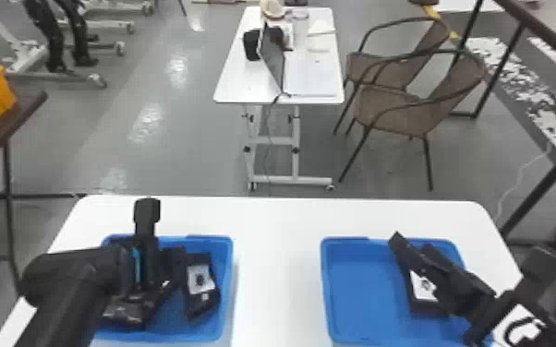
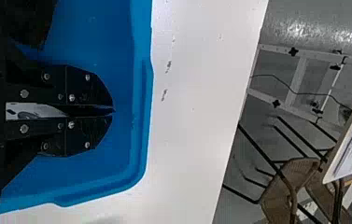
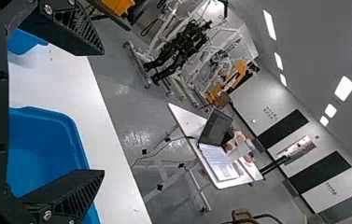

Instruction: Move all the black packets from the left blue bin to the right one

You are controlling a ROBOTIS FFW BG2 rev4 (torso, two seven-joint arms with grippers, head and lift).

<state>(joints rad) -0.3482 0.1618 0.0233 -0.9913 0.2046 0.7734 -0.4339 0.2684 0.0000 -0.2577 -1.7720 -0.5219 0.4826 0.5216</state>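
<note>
White table [image 1: 277, 240], grey floor [image 1: 175, 152], desk [image 1: 311, 78] at twelve, chairs [image 1: 401, 106] at one. In the left bin [image 1: 227, 281], one packet [image 1: 198, 279] lies at three, long axis nearly twelve to six; another [image 1: 127, 314] at eight. The right bin [image 1: 360, 286] has a packet [image 1: 422, 288] at three. Left gripper [image 1: 148, 263]: fingertips together, any grip unclear. Right gripper [image 1: 411, 247]: fingers wide apart.

"Where's the light from?"

"Overhead. In the right wrist view the ceiling lamps [image 3: 344, 87] burn flat white."

"And the bench [image 1: 277, 277]?"

"Bright and fairly even in the head view."

"Any glare?"

"Pale, streaky patches on the glossy floor [image 1: 148, 120], and small glints off the screw heads [image 2: 87, 77] in the left wrist view."

"Shadows?"

"One faint, soft-edged smudge on the bench beside the left blue bin [image 2: 146, 140]."
</note>
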